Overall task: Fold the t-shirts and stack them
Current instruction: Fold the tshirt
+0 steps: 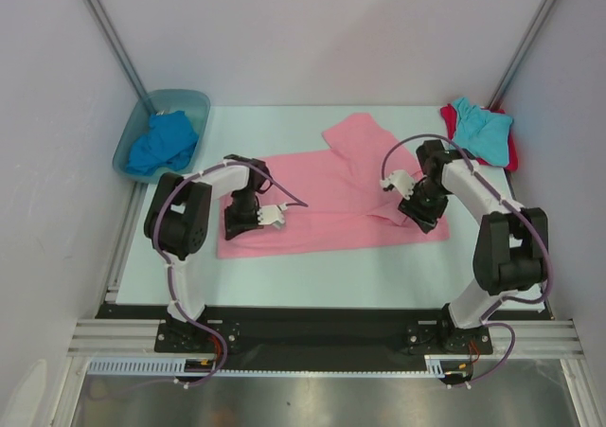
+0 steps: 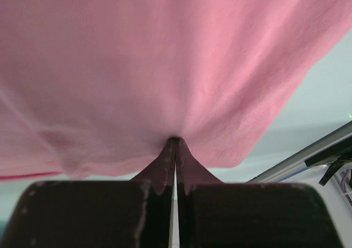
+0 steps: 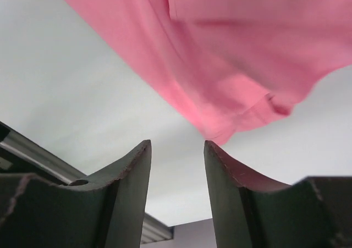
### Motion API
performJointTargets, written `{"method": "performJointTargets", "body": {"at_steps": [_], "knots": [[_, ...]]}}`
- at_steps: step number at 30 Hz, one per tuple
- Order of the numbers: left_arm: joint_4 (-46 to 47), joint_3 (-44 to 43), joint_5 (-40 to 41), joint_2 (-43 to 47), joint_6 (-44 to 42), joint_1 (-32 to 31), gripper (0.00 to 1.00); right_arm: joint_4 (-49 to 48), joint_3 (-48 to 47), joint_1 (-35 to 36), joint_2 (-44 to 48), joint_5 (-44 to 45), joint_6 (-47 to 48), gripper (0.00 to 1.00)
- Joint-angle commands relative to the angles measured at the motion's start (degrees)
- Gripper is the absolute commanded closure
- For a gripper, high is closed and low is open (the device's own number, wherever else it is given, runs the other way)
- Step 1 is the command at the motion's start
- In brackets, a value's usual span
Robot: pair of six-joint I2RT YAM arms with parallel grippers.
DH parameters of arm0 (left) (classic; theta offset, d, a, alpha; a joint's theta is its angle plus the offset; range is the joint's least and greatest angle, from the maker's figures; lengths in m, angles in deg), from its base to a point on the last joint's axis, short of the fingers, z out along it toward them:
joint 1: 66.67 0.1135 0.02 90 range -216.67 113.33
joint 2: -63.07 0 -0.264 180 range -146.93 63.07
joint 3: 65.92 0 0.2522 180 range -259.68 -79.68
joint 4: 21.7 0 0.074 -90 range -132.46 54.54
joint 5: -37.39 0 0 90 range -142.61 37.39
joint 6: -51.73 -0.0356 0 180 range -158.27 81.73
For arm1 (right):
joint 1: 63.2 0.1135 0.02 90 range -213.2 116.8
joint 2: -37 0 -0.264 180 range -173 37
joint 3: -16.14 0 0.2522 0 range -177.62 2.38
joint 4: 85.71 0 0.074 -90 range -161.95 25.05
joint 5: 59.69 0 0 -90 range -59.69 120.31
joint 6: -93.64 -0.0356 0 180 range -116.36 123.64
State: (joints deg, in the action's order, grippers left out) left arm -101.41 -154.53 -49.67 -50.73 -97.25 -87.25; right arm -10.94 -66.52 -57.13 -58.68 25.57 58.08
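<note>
The pink t-shirt (image 1: 331,200) lies spread across the middle of the table, one sleeve pointing to the back. My left gripper (image 1: 237,226) is on its left part; in the left wrist view the jaws (image 2: 175,142) are shut on a pinch of the pink cloth (image 2: 165,66). My right gripper (image 1: 421,217) is at the shirt's right edge. In the right wrist view it (image 3: 177,144) is open and empty, with a corner of the pink shirt (image 3: 231,55) just beyond its fingertips. The royal blue shirt (image 1: 161,143) lies bunched in the tub. The turquoise shirt (image 1: 483,129) lies on the red shirt (image 1: 447,119) at the back right.
A blue-green translucent plastic tub (image 1: 185,100) stands at the back left corner. White walls and metal posts enclose the table on three sides. The arms' bases and a rail run along the near edge.
</note>
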Motion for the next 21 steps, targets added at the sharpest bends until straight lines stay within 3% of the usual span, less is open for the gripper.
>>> {"method": "performJointTargets", "body": {"at_steps": [1, 2, 3, 4, 11, 15, 21], "knots": [[-0.31, -3.28, 2.85, 3.75, -0.26, 1.07, 1.00, 2.72, -4.48, 4.12, 4.80, -2.13, -2.22, 0.51], [-0.23, -4.68, 3.12, 4.54, -0.08, 1.07, 0.92, 1.40, -4.83, 5.70, 4.97, -1.25, -3.97, 0.51], [-0.05, -5.56, 2.95, 6.20, 0.70, 1.07, 0.65, -0.09, -4.84, 6.67, 4.98, -0.72, -4.68, 0.51], [0.03, -6.53, 1.82, 7.18, 1.14, 1.24, 0.01, -3.24, -4.84, 7.29, 4.71, 0.15, -5.56, 0.52], [1.79, -12.43, -2.06, 12.10, 7.21, 2.38, 0.00, -16.00, -3.61, 11.95, -2.49, 4.55, -10.67, 0.74], [3.63, -8.66, -1.45, 14.48, 8.70, 2.56, 0.00, -21.63, -2.99, 13.18, -5.04, 7.28, -10.23, 0.75], [6.36, -3.55, -0.56, 17.91, 10.37, 2.91, 0.00, -20.24, -6.68, 14.50, -7.24, 6.93, -10.75, 0.71]]}}
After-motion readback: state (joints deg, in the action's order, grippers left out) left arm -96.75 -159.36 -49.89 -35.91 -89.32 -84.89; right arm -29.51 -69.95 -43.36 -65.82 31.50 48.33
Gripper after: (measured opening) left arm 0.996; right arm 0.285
